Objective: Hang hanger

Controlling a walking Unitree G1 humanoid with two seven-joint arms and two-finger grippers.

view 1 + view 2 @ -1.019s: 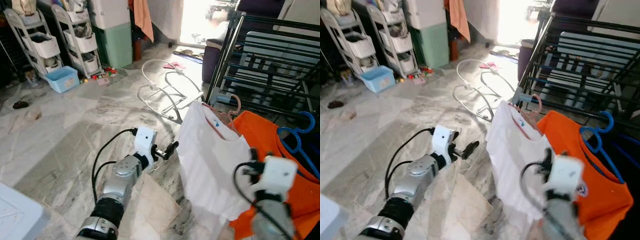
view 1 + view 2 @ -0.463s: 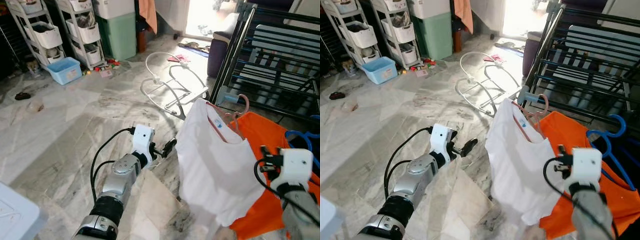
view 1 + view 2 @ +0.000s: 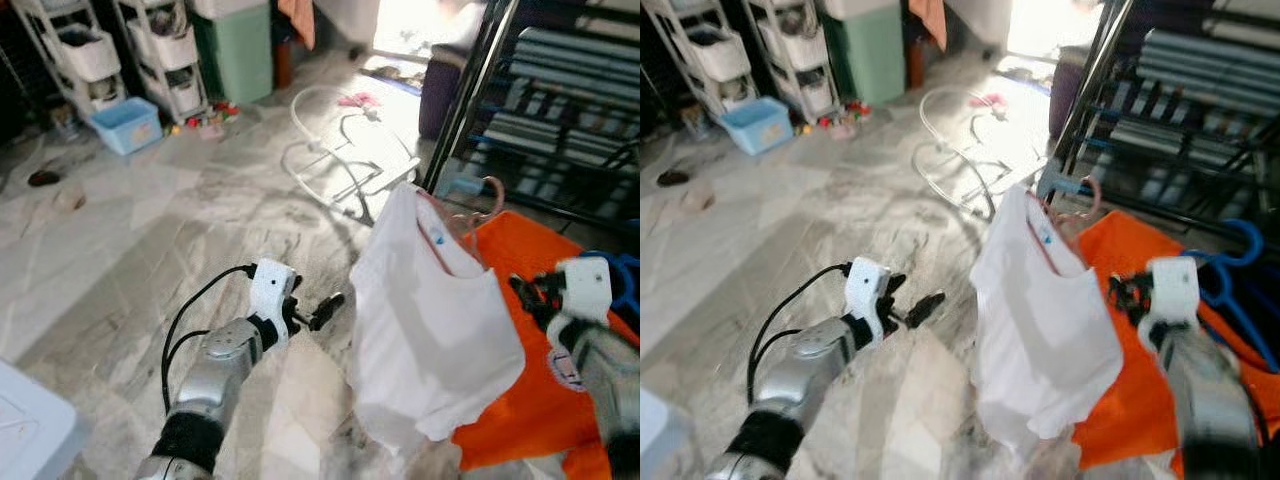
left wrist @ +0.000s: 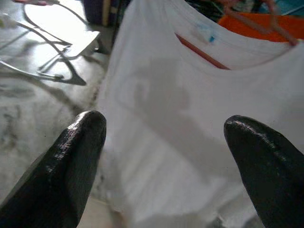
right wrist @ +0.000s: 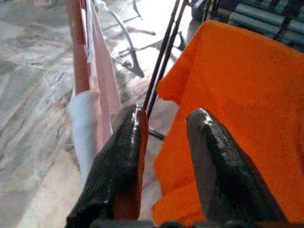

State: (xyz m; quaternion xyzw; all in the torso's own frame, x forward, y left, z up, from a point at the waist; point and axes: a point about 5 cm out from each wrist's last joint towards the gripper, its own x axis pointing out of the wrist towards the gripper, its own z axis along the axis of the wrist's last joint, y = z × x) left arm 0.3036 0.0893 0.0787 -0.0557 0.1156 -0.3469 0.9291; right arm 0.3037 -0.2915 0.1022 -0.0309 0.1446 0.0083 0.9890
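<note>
pink hanger [image 3: 478, 210] carries a soft white tee [image 3: 430, 320], hanging off the dark metal drying rack [image 3: 560, 110] beside an orange shirt [image 3: 530, 400]. right end effector [image 5: 164, 142] sits narrow in front of the orange shirt. left end effector [image 3: 325, 310] spread wide, empty, over glossy grey marble floor [image 3: 150, 230].

We've got our left arm stretched forward and low, elbow slightly bent, a black cable looping off the wrist. Our left gripper [image 3: 322, 312] has its two black fingers spread wide apart with nothing between them. Our right arm is up on the right side, wrist raised, and the right gripper [image 5: 164, 156] has only a narrow gap between its fingers [image 5: 216, 166].
</note>
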